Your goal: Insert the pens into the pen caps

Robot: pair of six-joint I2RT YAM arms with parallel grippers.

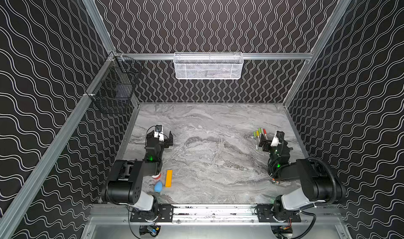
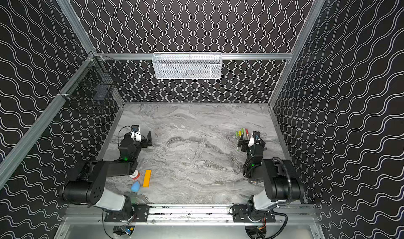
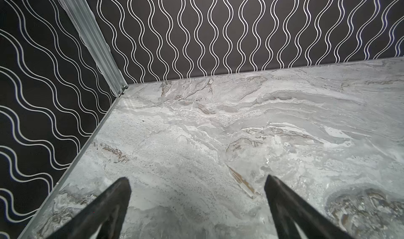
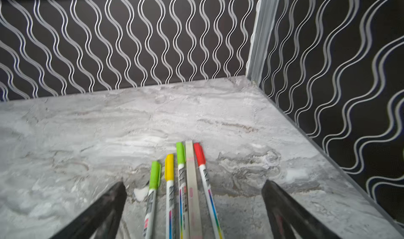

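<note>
Jaws left and right stand wide apart, right jaws beside the pens (image 4: 181, 183).

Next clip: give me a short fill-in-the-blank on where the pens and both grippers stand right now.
1. Four pens lie side by side; their caps are two green, one yellow and one ____.
2. The left gripper and the right gripper both stand ____.
3. The blue blob lies by the orange-yellow bar, near the ____ arm's base.
Missing words: red; open; left.
</note>
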